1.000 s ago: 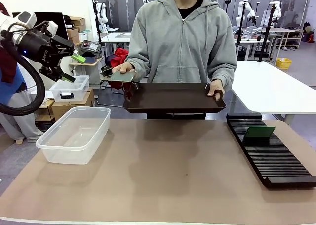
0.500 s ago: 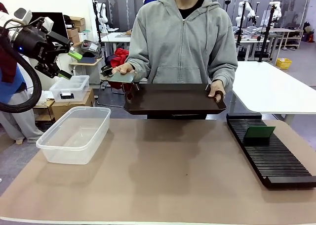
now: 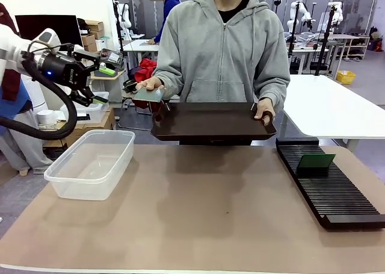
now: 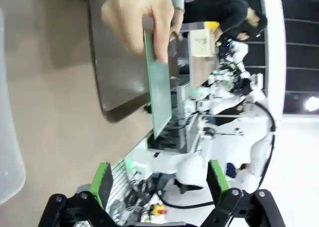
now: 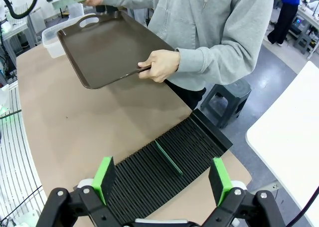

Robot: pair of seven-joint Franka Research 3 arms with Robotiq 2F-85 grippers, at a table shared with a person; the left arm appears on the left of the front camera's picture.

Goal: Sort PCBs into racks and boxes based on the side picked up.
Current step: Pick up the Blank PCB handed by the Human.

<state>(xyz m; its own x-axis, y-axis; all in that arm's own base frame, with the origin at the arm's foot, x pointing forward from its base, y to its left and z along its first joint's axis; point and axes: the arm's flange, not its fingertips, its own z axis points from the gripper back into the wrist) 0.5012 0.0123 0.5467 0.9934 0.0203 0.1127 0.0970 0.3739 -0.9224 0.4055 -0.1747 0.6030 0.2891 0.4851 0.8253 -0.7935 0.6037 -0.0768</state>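
Closest to me, my right gripper [image 5: 162, 179] hangs over the rack [image 5: 199, 142], pointing forward and down at a slant, its green pads spread wide with nothing between them. In the front view the rack lies along the lower right. The first PCB [image 5: 168, 157] stands on edge in it; I think it sits in a slot toward the far end, leaning a little, though the angle is hard to read. At lower left the tub [image 3: 72, 186] rests on the table [image 3: 198, 226], well apart from the rack.

Beyond the table's far edge, at centre, a person holds a tray [image 3: 210, 120] roughly level above it, one hand [image 3: 263, 108] gripping the tray's right end. The other hand [image 3: 147, 82] pinches the second PCB [image 3: 148, 94] flat, just beside the tray's left end.

At upper left my left arm is raised and bent. The left gripper [image 3: 103, 84] is turned sideways toward that PCB, near it but apart. In the left wrist view its fingers [image 4: 103, 184] stand wide open and empty, with the PCB ahead of them.
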